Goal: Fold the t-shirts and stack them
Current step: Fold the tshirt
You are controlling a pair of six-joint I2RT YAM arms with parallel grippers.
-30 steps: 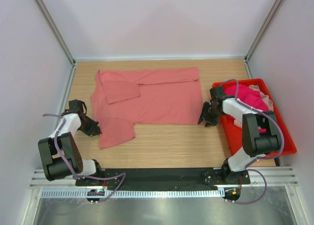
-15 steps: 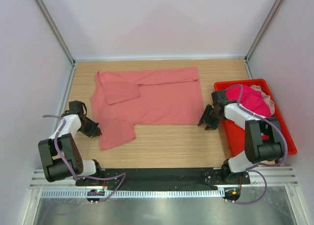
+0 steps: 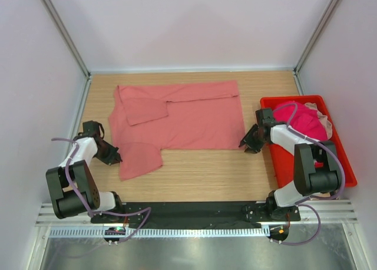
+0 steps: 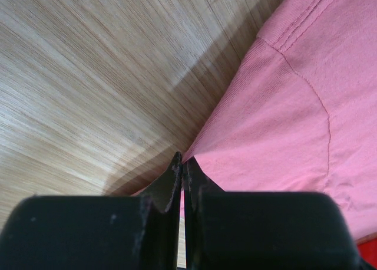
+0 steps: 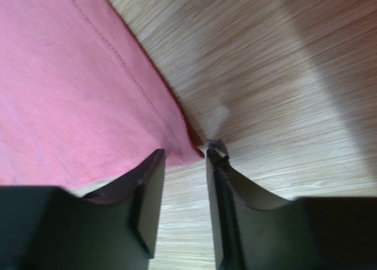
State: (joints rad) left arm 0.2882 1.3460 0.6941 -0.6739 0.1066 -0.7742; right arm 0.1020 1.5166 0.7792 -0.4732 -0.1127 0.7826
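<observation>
Salmon t-shirt (image 3: 188, 117): spread flat across the far middle of the worktop (image 3: 200, 175), lying sideways, with the hem towards the right arm and the sleeves towards the left arm.
Far sleeve: folded in over the body of the shirt.
Near sleeve: sticks out towards the near edge, flat on the wood.
Left tool (image 3: 113, 157): down at the outer edge of the near sleeve, on the shirt's left side. Its fingers are pressed together on that edge, and the wrist view shows the cloth rising to the tips with a shadow under it.
Right tool (image 3: 247, 143): low at the near hem corner, on the shirt's right side. Its fingers are spread with a clear gap, and in the wrist view the tip of the corner lies just at the mouth of that gap. No cloth is caught between them.
Magenta t-shirt (image 3: 300, 119): bunched up in the far end of the red bin (image 3: 280, 170), behind the right arm.
Pale pink t-shirt (image 3: 323, 118): crumpled beside the magenta one, against the bin's far right side.
Red bin: at the right edge of the worktop, just beside the right tool and apart from the salmon shirt.
</observation>
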